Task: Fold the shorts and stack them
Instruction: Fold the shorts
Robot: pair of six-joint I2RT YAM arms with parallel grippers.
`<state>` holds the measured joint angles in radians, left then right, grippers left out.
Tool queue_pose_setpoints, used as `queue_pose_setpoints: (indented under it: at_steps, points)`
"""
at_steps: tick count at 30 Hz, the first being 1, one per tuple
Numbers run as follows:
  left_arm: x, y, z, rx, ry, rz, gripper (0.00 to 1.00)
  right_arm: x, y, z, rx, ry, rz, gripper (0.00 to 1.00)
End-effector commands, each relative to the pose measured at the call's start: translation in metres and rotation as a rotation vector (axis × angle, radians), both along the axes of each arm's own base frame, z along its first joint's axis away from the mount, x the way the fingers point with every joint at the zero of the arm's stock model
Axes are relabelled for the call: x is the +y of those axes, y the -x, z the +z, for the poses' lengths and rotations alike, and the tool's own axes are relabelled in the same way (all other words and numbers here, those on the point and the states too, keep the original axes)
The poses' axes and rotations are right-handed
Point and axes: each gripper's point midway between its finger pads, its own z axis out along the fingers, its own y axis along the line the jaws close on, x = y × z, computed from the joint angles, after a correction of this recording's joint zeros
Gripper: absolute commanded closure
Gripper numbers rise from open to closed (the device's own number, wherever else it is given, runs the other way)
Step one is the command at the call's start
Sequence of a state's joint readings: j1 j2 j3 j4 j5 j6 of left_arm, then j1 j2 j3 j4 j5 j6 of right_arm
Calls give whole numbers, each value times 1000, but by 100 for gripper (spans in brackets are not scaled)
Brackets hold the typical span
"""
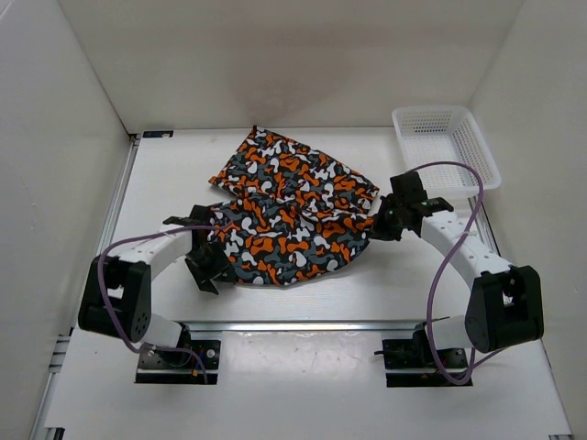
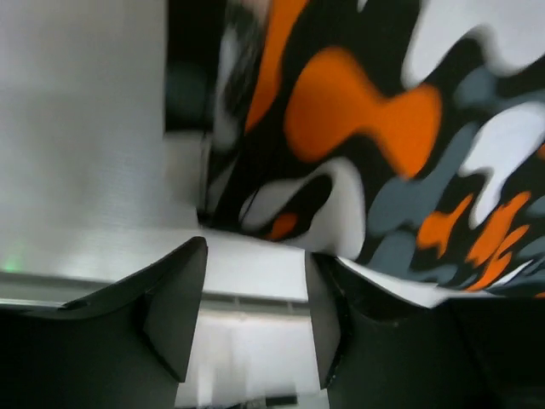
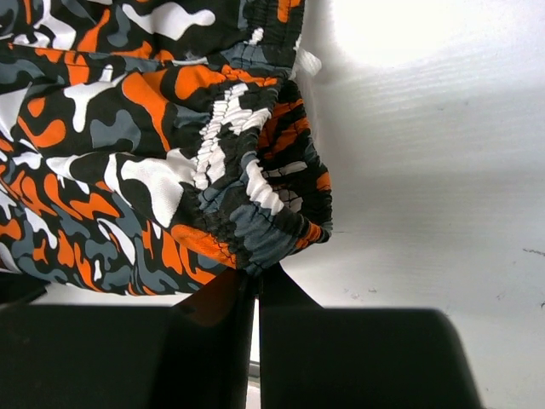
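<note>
The camouflage shorts (image 1: 289,206) lie crumpled in the middle of the table, orange, black, grey and white. My right gripper (image 1: 381,225) is shut on the elastic waistband at the shorts' right edge; in the right wrist view the gathered waistband (image 3: 255,213) is pinched between the closed fingers (image 3: 230,315). My left gripper (image 1: 204,266) is at the shorts' lower left edge. In the left wrist view its fingers (image 2: 174,307) stand apart with only table between them, and the cloth (image 2: 366,136) lies beyond the fingertips.
A white plastic mesh basket (image 1: 445,147) stands at the back right of the table. White walls enclose the table on three sides. A metal rail runs along the near edge by the arm bases.
</note>
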<state>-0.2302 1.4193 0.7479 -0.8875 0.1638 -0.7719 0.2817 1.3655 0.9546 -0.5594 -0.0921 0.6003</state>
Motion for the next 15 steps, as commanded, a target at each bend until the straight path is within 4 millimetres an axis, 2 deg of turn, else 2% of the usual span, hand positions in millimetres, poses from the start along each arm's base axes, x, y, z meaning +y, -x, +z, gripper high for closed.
queue_pose_setpoints:
  at_steps: [1, 2, 4, 5, 7, 8, 9, 10, 11, 12, 13, 14, 15]
  points:
    - [4, -51, 10, -163, -57, 1, 40, 1, 1, 11, -45, -9, 7, 100]
    - [6, -64, 14, -187, -81, -23, 58, 1, 1, 11, -45, -9, 7, 100]
    - [22, -73, 18, -186, -163, -16, 88, 1, -2, 18, -66, -15, 7, 100]
    - [24, -87, 27, -202, -186, -36, 90, 1, 0, 17, -57, -12, 7, 100]
    - [32, -94, 38, -202, -240, -45, 90, 2, -3, 21, -67, -15, 7, 100]
    - [27, -113, 51, -248, -231, -39, 90, 2, -6, 26, -79, -19, 7, 100]
    - [26, -123, 56, -261, -209, -60, 90, 3, -8, 27, -81, -19, 7, 100]
    - [25, -135, 59, -272, -201, -65, 90, 3, -8, 27, -81, -19, 7, 100]
    - [28, -141, 45, -209, -212, -59, 90, 5, -14, 27, -88, -21, 7, 100]
    - [26, -167, 59, -251, -217, -66, 90, 7, -21, 26, -93, -28, -1, 100]
    - [26, -177, 58, -243, -229, -78, 90, 8, -23, 23, -91, -28, -1, 100]
    - [25, -184, 44, -200, -235, -84, 90, 9, -28, 20, -83, -30, -8, 100]
    - [22, -202, 56, -231, -233, -95, 90, 11, -33, 23, -87, -32, -8, 100]
